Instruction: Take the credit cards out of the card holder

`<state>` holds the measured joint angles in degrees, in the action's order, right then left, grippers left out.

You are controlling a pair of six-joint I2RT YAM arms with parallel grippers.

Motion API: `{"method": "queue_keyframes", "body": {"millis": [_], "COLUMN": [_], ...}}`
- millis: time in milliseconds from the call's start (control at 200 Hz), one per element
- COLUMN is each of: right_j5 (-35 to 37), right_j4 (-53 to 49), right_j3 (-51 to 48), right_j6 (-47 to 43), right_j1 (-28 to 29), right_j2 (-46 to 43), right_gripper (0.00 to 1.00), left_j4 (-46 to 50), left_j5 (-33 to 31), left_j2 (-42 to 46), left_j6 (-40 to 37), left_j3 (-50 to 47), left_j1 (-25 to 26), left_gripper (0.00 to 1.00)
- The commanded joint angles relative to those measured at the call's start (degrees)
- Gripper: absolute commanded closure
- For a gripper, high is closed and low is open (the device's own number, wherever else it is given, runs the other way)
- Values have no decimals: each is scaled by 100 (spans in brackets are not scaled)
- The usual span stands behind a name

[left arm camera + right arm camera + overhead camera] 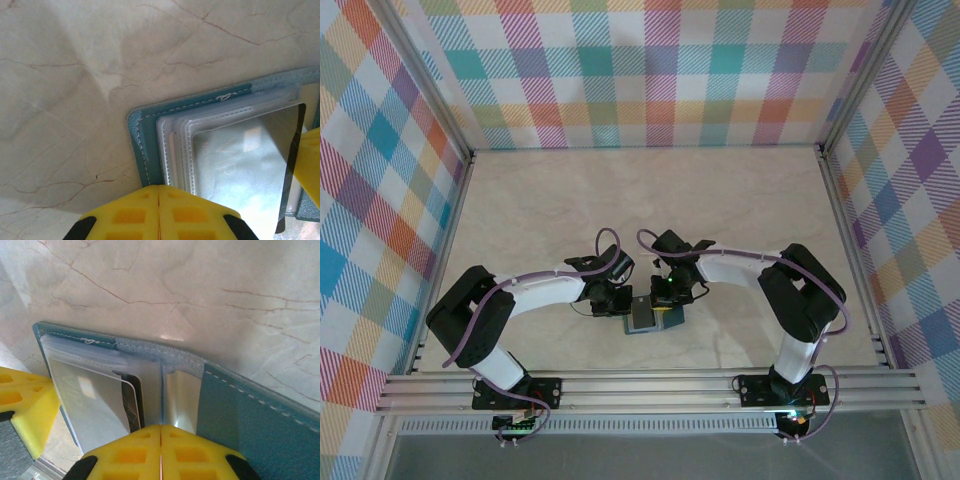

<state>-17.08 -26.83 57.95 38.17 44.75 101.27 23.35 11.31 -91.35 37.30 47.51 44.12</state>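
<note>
The teal card holder (pixel 642 318) lies open on the table between both grippers. In the left wrist view its teal edge (pixel 142 145) frames stacked clear pockets with a glossy card (pixel 245 160) on top. My left gripper (pixel 159 190) is shut, its tip at the holder's left edge. In the right wrist view my right gripper (pixel 161 429) is shut on a thin clear pocket leaf standing edge-on at the holder's fold. A dark credit card (pixel 132 400) peeks from under a pale glossy one (pixel 90 400). The teal cover (pixel 250 420) rises on the right.
The marble-patterned table (pixel 620 200) stretches away behind the holder, walled by plaid panels with a metal rail along the near edge. The two grippers stand very close together: the right one's finger (pixel 309 160) and the left one's finger (pixel 27 405) each show in the other's wrist view.
</note>
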Motion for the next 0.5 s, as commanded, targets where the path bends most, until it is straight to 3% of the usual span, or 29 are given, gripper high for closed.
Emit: {"method": "queue_keyframes", "body": {"millis": [0,250,500], "right_j5": [-268,36,193], "right_j4": [187,-36,178], "right_j3": [-115,-281,-590], "right_j6": [99,302,632], "right_j1": [39,39,44], "right_j2": [-116,-331,-672], "right_gripper": [91,89,85], "left_j4": [-265,-2,62], "left_j5": [-204,-433,-146], "left_j2": [-148,152,545], "left_j6": [-179,-188,67], "left_j3": [49,119,205], "left_j1": [44,46,53], "left_gripper": [92,91,88]}}
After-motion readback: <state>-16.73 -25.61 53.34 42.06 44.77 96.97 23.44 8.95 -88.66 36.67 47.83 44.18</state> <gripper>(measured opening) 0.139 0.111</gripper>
